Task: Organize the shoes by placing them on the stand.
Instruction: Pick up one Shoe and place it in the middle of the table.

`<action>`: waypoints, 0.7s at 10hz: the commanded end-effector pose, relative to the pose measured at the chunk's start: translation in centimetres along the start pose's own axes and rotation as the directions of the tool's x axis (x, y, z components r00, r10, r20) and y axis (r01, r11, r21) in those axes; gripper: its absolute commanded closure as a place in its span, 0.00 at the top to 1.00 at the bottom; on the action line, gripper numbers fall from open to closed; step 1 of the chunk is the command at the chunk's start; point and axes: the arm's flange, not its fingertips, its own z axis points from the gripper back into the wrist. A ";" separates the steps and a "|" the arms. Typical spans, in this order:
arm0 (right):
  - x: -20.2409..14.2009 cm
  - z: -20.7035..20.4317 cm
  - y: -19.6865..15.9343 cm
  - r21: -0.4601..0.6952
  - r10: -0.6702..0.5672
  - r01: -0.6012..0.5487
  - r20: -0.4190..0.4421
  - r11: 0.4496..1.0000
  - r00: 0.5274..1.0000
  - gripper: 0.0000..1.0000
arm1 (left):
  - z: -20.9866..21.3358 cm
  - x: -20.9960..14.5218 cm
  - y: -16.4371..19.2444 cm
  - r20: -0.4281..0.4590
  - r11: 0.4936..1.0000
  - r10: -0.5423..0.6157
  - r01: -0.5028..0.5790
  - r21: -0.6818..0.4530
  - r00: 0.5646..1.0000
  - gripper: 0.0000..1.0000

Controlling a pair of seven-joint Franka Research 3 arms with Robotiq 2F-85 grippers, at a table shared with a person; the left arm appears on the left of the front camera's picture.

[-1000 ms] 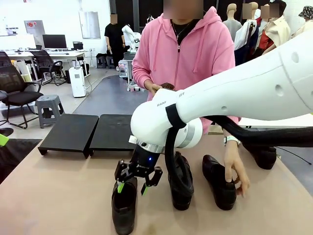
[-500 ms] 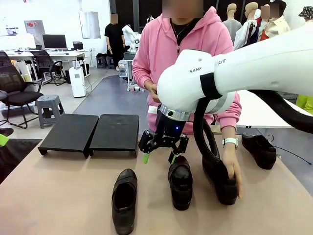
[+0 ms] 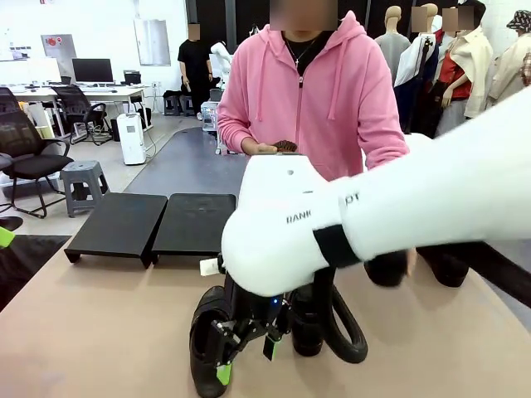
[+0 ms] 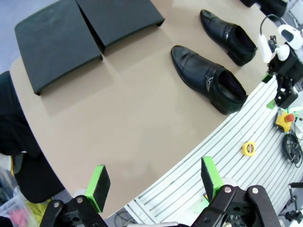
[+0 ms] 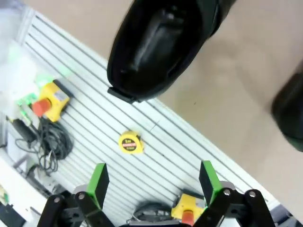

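Two black glossy shoes lie on the tan table near its front edge: one on the left (image 3: 207,332) and one beside it (image 3: 305,332), partly behind my right arm. Another shoe (image 3: 448,267) lies far right. The stand (image 3: 158,222), two low black panels, sits bare at the back left. My right gripper (image 3: 246,362) hangs open at the left shoe's heel end. In the right wrist view the gripper (image 5: 152,182) is open below that heel (image 5: 161,42). My left gripper (image 4: 154,179) is open, high off the table's corner, looking down on both shoes (image 4: 208,80) (image 4: 227,30) and the stand (image 4: 85,28).
A person in a pink hoodie (image 3: 319,91) stands at the far side, hands largely hidden behind my right arm. Beyond the table's front edge lies a slatted white base with a yellow tape measure (image 5: 130,142) and an emergency-stop box (image 5: 49,101). Bare tabletop (image 4: 118,118) lies between shoes and stand.
My right gripper let go of the left shoe, rose toward the back, then swung down to the front edge at that shoe's heel. The person's hand is now mostly hidden.
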 end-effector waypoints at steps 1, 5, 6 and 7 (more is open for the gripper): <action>0.8 4.5 -3.9 0.055 -0.051 0.047 0.078 0.997 0.996 1.00 | 0.1 0.0 0.1 0.007 1.000 -0.005 0.005 -0.014 1.000 1.00; -1.3 14.1 -10.4 0.176 -0.118 0.107 0.056 0.979 0.991 1.00 | 0.1 0.0 0.1 0.007 1.000 -0.005 0.005 -0.014 1.000 1.00; -2.9 19.3 -15.7 0.241 -0.220 0.194 0.088 0.951 0.971 1.00 | 0.1 0.0 0.1 0.007 1.000 -0.005 0.005 -0.014 1.000 1.00; -4.8 22.8 -20.7 0.304 -0.313 0.268 0.109 0.914 0.944 1.00 | 0.1 0.0 0.1 0.007 1.000 -0.005 0.005 -0.014 1.000 1.00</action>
